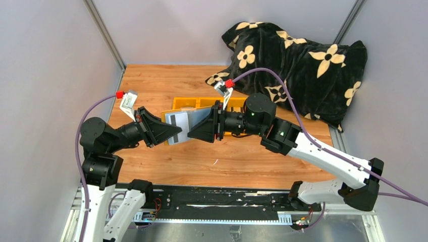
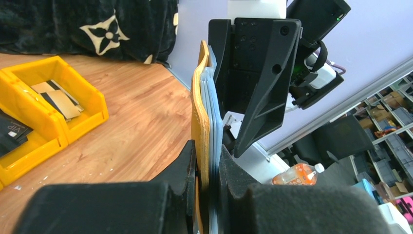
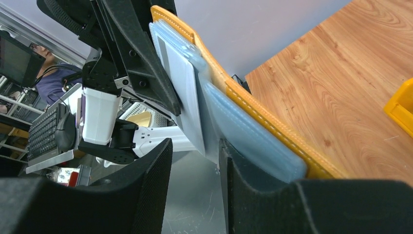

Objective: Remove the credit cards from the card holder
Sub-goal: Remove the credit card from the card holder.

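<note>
Black left gripper [image 2: 208, 163] pinches the stitched mustard card holder [image 2: 198, 112]; right gripper [image 3: 195, 158] straddles a pale credit card [image 3: 187, 97], seemingly loose

We see our two arms [image 1: 325, 155] with white links, black joints and black wedge-shaped fingers [image 1: 162, 130]; purple cables [image 1: 282, 83] end in red plugs [image 1: 120, 94].

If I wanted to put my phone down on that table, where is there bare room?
Bare wood: the wide near strip of table along the black rail, and the far left corner between wall and tray. The middle is crowded: left gripper and right gripper meet at the card holder. The blanket covers the far right.
</note>
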Motion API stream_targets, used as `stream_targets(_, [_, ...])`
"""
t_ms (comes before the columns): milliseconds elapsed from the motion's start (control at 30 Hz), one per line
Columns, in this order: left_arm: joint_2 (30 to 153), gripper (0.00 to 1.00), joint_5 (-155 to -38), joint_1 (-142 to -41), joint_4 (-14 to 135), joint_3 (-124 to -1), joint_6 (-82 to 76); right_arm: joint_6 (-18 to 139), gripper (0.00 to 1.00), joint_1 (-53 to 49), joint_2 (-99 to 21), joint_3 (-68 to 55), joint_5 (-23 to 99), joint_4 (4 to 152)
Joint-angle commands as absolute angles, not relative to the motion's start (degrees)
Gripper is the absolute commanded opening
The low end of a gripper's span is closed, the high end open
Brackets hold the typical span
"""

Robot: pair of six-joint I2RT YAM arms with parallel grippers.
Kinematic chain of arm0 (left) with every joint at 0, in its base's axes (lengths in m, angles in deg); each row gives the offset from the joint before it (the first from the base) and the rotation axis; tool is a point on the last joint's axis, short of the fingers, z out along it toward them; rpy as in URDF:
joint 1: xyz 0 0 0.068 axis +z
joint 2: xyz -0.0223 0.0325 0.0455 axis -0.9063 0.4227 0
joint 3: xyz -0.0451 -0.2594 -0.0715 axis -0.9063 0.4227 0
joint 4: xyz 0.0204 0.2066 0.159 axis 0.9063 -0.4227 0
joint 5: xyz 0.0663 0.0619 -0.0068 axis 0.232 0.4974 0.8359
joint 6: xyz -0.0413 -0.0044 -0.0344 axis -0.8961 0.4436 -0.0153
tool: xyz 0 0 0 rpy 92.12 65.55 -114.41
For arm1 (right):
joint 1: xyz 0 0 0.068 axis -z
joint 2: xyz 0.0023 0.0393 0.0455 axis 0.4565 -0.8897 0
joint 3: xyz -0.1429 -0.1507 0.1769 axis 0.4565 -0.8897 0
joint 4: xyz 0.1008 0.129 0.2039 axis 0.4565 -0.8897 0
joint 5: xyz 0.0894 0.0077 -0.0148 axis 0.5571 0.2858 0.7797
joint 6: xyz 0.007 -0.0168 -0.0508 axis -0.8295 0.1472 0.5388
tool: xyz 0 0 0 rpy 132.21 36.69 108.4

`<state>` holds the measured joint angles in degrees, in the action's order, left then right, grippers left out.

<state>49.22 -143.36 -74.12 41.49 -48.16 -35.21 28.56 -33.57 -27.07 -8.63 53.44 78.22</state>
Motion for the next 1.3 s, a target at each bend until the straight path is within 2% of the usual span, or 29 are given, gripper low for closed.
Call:
stream_targets(0, [47.9, 0.04, -146.2, -74.3, 44.9, -48.4, -37.1, 27.5, 0.43, -33.8, -29.6, -7.4, 52.1, 80.4])
stream_targets(133, [47.7, 0.04, -145.2, -74.3, 43.9, -48.3, -36.2, 26.3, 0.38, -34.0, -31.1, -6.7, 52.9, 82.2])
stream_targets(300, [47.5, 0.05, -146.5, -74.3, 45.1, -48.1, -37.2, 25.4, 0.26, -34.0, -31.8, -7.0, 51.9, 83.5])
stream_targets(400, [47.2, 0.05, -146.6, -74.3, 45.1, -47.9, -36.9, 24.7, 0.23, -34.0, -32.1, -7.2, 51.9, 84.8])
stream_targets(500, [47.1, 0.1, -146.4, -74.3, 44.5, -47.8, -36.2, 24.4, 0.19, -34.0, -32.1, -7.5, 53.1, 86.0])
stream_targets(633, [47.1, 0.21, -146.7, -74.3, 44.3, -47.8, -35.8, 24.7, 0.0, -33.9, -30.6, -9.2, 52.2, 86.1])
stream_targets(733, [47.1, 0.27, -147.4, -74.3, 44.8, -48.3, -36.3, 24.8, 0.0, -33.8, -28.4, -11.8, 50.8, 87.0])
stream_targets(967, [46.9, 0.28, -148.3, -74.3, 45.6, -48.5, -38.0, 24.4, 0.0, -33.4, -24.7, -15.8, 50.6, 88.9])
stream_targets(1267, [46.8, 0.14, -148.2, -74.3, 46.0, -48.9, -39.4, 24.2, 0.0, -33.0, -22.1, -18.7, 50.1, 89.2])
